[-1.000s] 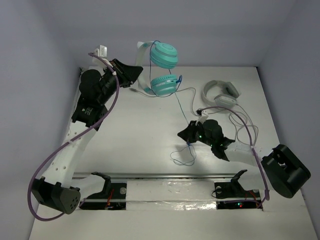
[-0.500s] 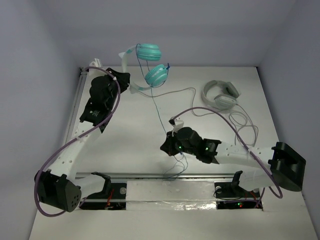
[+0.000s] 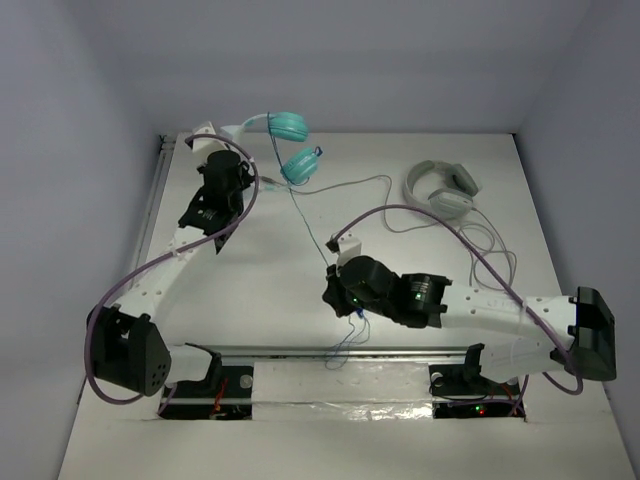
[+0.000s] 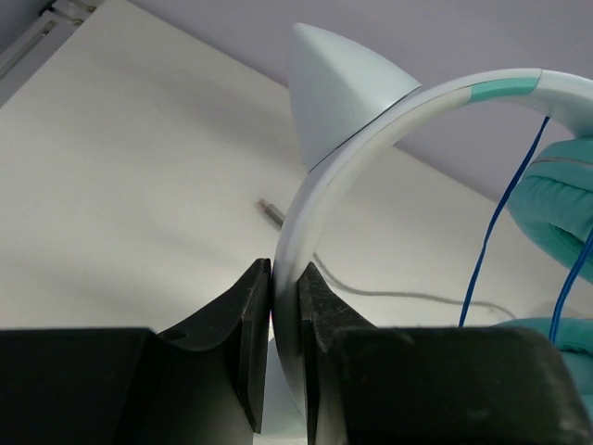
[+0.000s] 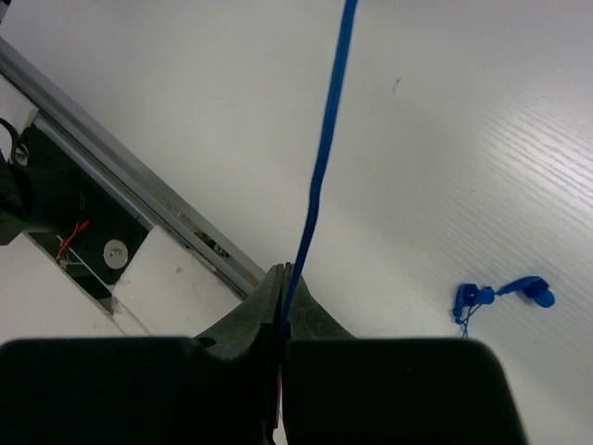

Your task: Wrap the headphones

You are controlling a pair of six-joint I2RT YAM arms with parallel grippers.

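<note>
**Headphones (image 3: pixel 289 127), teal, lifted at the far left of the table (image 3: pixel 250 270); both pincers engaged.**
Left gripper (image 4: pixel 284 278): jaws narrowed to a slit, clamping the pale headband (image 4: pixel 371 134), cups hanging beyond it. Right gripper (image 5: pixel 283 278): jaws pinched almost together on the thin blue cable (image 5: pixel 324 148), near the table's front centre. The cable's blue plug (image 5: pixel 505 292) lies on the surface.

Headphones (image 3: pixel 288 127) farther left than a second ago; right claw (image 5: pixel 283 278) with the blue cable (image 5: pixel 326 139) leftward, closer in.
</note>
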